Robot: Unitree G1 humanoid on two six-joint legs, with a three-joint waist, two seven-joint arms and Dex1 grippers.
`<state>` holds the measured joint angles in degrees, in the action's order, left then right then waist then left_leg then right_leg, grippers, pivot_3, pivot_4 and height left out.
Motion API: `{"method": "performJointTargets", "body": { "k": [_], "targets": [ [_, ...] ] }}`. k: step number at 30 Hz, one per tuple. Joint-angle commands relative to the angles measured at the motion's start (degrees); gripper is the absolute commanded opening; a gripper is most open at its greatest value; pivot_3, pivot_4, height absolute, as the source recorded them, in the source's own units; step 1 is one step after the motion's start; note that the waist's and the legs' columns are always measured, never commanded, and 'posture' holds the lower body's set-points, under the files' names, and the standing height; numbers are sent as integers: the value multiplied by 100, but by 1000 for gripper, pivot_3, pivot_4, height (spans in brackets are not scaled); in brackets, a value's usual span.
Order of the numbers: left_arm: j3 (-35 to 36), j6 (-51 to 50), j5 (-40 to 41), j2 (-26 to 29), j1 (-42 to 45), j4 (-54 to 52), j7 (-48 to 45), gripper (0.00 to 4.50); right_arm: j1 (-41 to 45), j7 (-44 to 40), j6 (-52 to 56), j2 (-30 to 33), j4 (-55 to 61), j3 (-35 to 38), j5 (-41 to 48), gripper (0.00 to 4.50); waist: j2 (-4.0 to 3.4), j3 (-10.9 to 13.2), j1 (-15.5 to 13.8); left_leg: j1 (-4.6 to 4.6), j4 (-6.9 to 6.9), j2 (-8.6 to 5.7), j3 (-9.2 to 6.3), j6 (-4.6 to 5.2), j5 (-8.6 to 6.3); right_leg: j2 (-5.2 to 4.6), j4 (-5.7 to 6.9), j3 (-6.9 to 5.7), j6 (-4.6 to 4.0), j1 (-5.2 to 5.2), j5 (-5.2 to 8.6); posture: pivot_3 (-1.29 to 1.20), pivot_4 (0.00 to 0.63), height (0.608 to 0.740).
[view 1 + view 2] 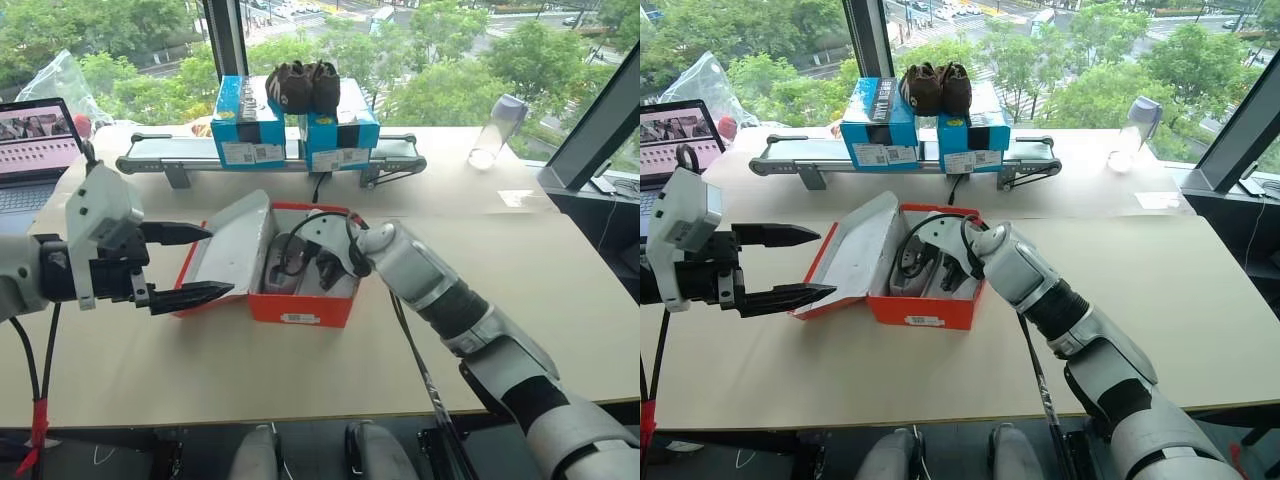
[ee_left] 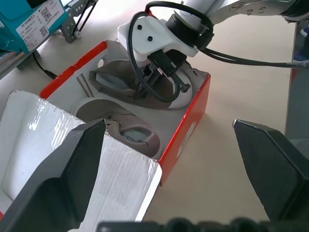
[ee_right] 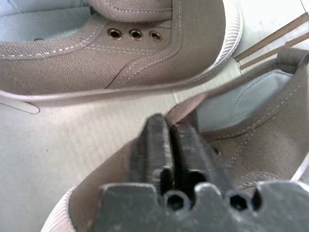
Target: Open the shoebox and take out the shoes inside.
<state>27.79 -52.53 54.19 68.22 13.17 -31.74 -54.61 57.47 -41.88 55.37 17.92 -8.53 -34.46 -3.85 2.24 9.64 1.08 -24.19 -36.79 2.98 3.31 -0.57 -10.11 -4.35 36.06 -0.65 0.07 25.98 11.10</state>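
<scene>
The red shoebox (image 1: pixel 300 305) sits open on the table, its lid (image 1: pixel 235 245) folded back to the left and showing its white inside. Two grey-taupe shoes with white soles lie in it, one (image 2: pixel 140 137) nearer the lid and the other (image 2: pixel 113 82) beside it. My right gripper (image 1: pixel 318 262) reaches down into the box. In the right wrist view its fingers (image 3: pixel 159 140) are pressed together on the collar edge of the shoe (image 3: pixel 256 135). My left gripper (image 1: pixel 220 262) hovers open by the lid, holding nothing.
Two blue boxes (image 1: pixel 248 125) stand on a small conveyor (image 1: pixel 150 155) at the back, with a dark brown pair of shoes (image 1: pixel 303 85) on top. A laptop (image 1: pixel 35 150) is at the far left and a clear bottle (image 1: pixel 497 130) at the back right.
</scene>
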Motion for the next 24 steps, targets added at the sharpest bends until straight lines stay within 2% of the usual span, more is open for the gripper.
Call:
{"method": "performJointTargets", "body": {
  "k": [1,10,12,16,21,24],
  "targets": [
    [86,104,3,38,103,-22,0,4500,44,37,161,-70,89,271,41,60,0,0,1,-1,0,0,0,0,0,0,0,0,0,2,0,0,150,740],
    [-279,341,-124,-66,236,96,-80,4500,644,285,978,-331,575,1539,572,60,-8,6,-9,-40,1,0,-1,15,9,4,-1,-1,-4,31,-5,0,150,740],
    [-413,426,-194,-91,288,144,-125,4500,796,375,1170,-400,551,1892,732,60,-8,6,-12,-47,3,0,-2,13,7,4,-7,-1,30,31,-19,0,150,740],
    [-639,563,-315,-129,421,256,-204,4500,1133,391,1860,-511,764,2600,1222,60,-8,7,-17,-68,4,-2,-2,12,0,2,-21,-1,38,39,-19,0,150,740],
    [-897,680,-418,-172,639,397,-307,4500,1357,365,2655,-362,1087,3224,1788,60,-8,8,-22,-77,3,-3,-5,14,-1,2,-24,-5,40,43,-18,0,150,740],
    [-1038,737,-469,-184,772,494,-385,4500,1552,299,3075,4,1250,3676,2117,60,-8,8,-35,-76,3,-3,-6,14,-1,2,-24,-6,41,42,-17,0,150,740]
  ]
}}
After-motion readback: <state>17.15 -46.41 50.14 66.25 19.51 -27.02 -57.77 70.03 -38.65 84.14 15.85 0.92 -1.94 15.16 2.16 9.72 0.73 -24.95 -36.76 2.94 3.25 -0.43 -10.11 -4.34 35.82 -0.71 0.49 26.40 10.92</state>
